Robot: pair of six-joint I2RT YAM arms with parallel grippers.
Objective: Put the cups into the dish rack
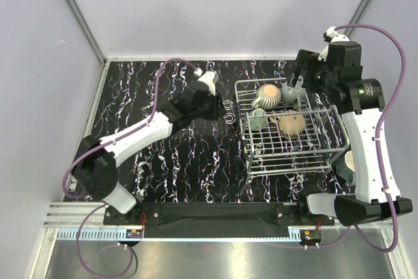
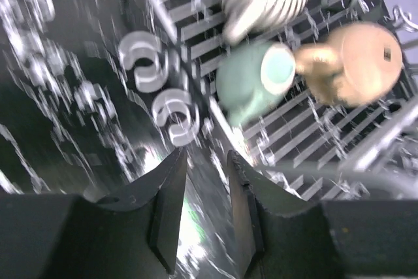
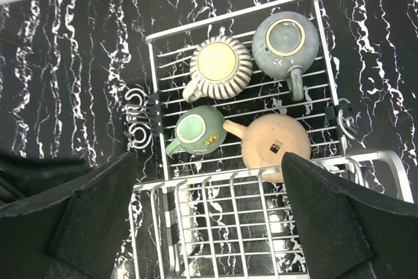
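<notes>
Four cups [image 3: 217, 63] in rack [image 3: 232, 16]; right gripper [image 3: 209, 161] wide open above; left fingers [image 2: 170, 207] slightly parted, empty, rack at 3 o'clock.

dish rack [image 3: 232, 17] shiny metal wire; cups [image 3: 222, 65] glazed ceramic, smooth; tabletop [image 3: 78, 63] glossy black marble-look.

left arm [image 1: 134, 136]: white shells, black joints | right arm [image 1: 367, 145]: same white-and-black | cables [image 1: 366, 25]: purple, sheathed | left gripper [image 2: 206, 158]: matte black fingers [image 2: 168, 207]
</notes>
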